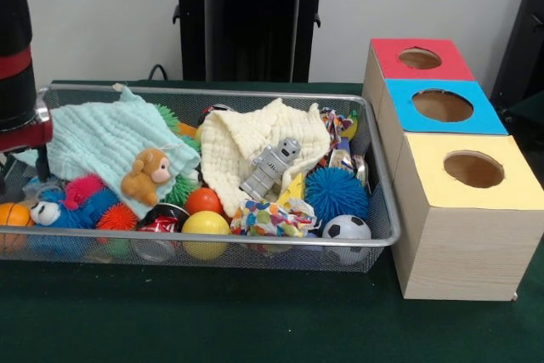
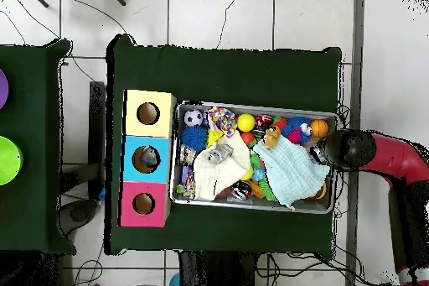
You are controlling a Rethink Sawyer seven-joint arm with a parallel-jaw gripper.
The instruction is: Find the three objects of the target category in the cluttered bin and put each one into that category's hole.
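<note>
The silver wire mesh bin point(image 1: 255, 242) is full of toys: a mint cloth point(image 1: 102, 138), a cream cloth point(image 1: 246, 146), a grey robot figure point(image 1: 272, 167), a brown plush monkey point(image 1: 146, 174), a blue spiky ball point(image 1: 336, 193), a soccer ball point(image 1: 347, 231), a yellow ball point(image 1: 205, 229) and a soda can point(image 1: 161, 223). To its right stand three wooden boxes with holes, topped red point(image 1: 419, 59), blue point(image 1: 442, 105) and yellow point(image 1: 473, 169). My gripper point(image 1: 19, 116) hangs over the bin's left end. In the overhead view point(image 2: 348, 150) it is over the bin's right end point(image 2: 331, 165).
The robot's black pedestal point(image 1: 251, 14) stands behind the bin. The green table point(image 1: 255, 312) extends in front. In the overhead view a second green table point(image 2: 33, 148) at the left carries a green disc point(image 2: 7, 161). Something grey shows in the blue box's hole point(image 2: 148, 158).
</note>
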